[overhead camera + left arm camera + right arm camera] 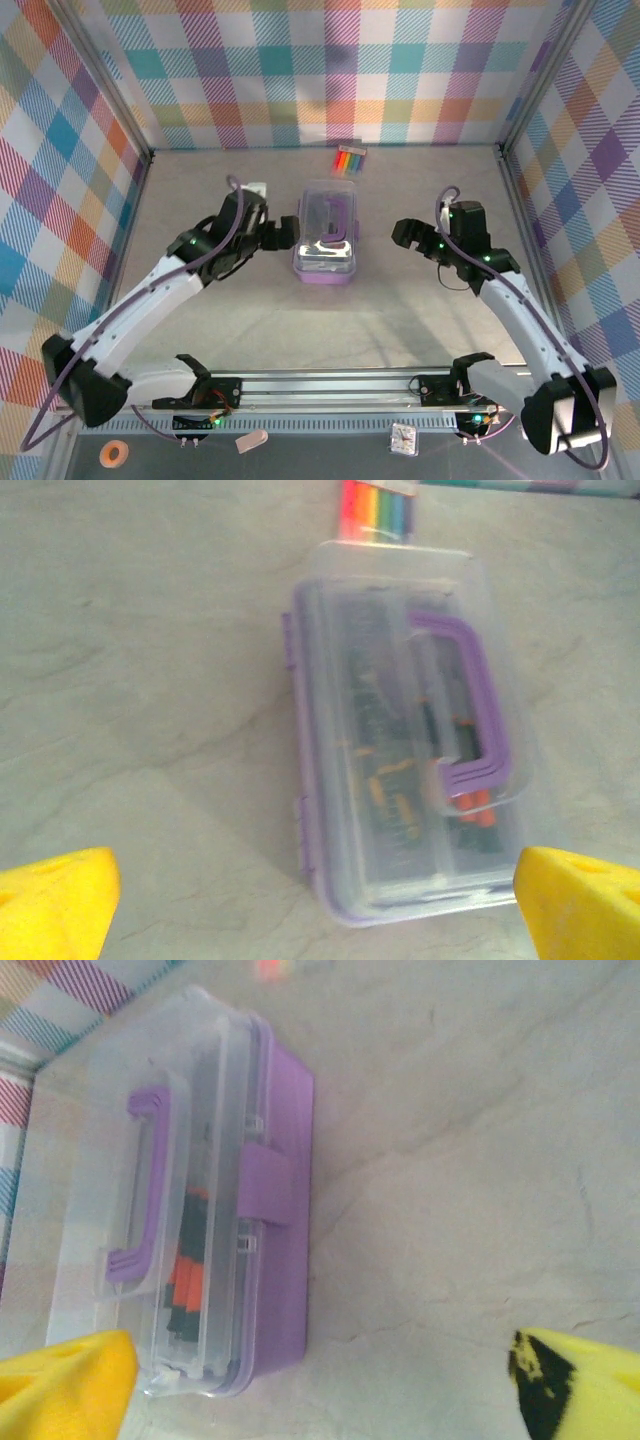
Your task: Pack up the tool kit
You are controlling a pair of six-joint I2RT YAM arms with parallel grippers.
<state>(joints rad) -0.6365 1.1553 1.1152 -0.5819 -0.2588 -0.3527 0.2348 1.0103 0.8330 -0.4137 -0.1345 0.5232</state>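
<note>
Left gripper [287, 233] spread wide, nothing held; right gripper [404, 236] likewise wide and empty. Tool kit [325, 235] sits flat on the table [230, 320] between my two grippers, just beside the left one, a little apart from the right. Lid down, purple handle [338, 222] on top, purple latch [265, 1185] facing my right side. Count: one case; one rainbow-striped packet [350, 159] just beyond it. Black-and-orange screwdrivers [185, 1280] show through the lid, too blurred to count.

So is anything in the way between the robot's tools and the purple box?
No, nothing visible. Bare table lies between the left tool and the tool kit, and between the right tool and it. The rainbow packet sits beyond the kit.
</note>
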